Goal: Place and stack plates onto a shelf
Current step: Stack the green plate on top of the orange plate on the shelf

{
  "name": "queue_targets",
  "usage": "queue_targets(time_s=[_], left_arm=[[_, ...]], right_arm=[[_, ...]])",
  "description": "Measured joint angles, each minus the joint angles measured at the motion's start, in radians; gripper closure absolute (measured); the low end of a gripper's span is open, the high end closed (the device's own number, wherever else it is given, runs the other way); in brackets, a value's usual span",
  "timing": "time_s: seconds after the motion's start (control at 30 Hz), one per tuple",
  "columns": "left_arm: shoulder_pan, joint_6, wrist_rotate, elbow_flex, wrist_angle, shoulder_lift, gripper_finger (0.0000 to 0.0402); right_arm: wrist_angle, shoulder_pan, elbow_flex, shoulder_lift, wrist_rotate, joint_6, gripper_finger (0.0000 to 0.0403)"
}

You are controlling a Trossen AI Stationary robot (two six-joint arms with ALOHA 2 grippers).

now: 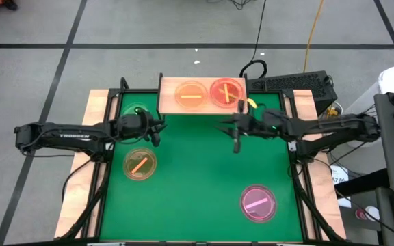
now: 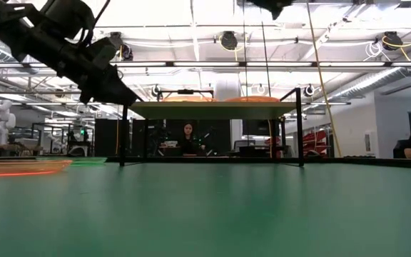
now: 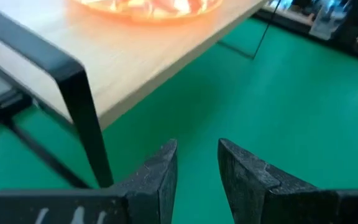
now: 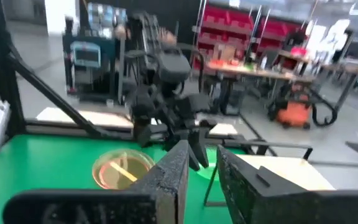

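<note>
**Both hands empty beside the shelf, three plates not yet stacked**

The shelf (image 1: pixel 202 96) stands at the far edge of the green surface (image 1: pixel 197 184). On it lie an orange plate (image 1: pixel 191 94) and, just beside it, a red-pink plate (image 1: pixel 226 91). On the surface there are an amber plate (image 1: pixel 139 164) at the left, a pink plate (image 1: pixel 258 203) at the near right, and a green plate (image 1: pixel 137 109) next to the left end of the shelf, partly hidden by the left arm.

The left hand (image 1: pixel 154 130) hangs near the left front corner of the shelf. Its fingers (image 3: pixel 160 174) are a little apart and hold nothing. The right hand (image 1: pixel 236 137) hangs in front of the right part of the shelf; its fingers (image 4: pixel 173 174) also show a narrow gap with nothing between them.

My judgement is that the next step is to fetch one of the plates on the surface. For the left arm the amber plate is near and free. It is good to come down over the rim, open the fingers wider, take the edge firmly and lift it flat, because a tilted thin plate may slip. Also the black leg (image 3: pixel 86 118) of the shelf is close to the left hand, so the arm should move away from it first.

The high view shows all plates and their colours. The low view shows the shelf from the side, the thin edges of two plates at the far left, and two people sitting in the room behind. The left wrist view shows the gap between the fingers, which the high view does not make clear.
</note>
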Motion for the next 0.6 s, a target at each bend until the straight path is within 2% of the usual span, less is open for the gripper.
queue_targets(time_s=[0.07,0.23,0.33,0.43,0.6], left_arm=[[-0.001,-0.018,-0.016,0.037,-0.095,0.0,0.0282],[-0.001,-0.068,-0.17,0.117,-0.375,0.002,0.0282],[0.001,-0.107,-0.189,0.149,-0.487,0.002,0.0282],[0.008,-0.184,-0.199,0.169,-0.576,0.003,0.0282],[0.053,-0.3,-0.216,0.174,-0.71,0.049,0.0282]], right_arm=[[0.08,0.03,-0.084,-0.053,-0.001,0.025,0.0339],[0.348,0.093,-0.291,-0.159,-0.003,0.055,0.0339],[0.477,0.116,-0.379,-0.193,-0.003,0.039,0.0339],[0.52,0.125,-0.427,-0.224,0.005,0.03,0.0339],[0.516,0.133,-0.453,-0.246,0.079,0.043,0.0339]])
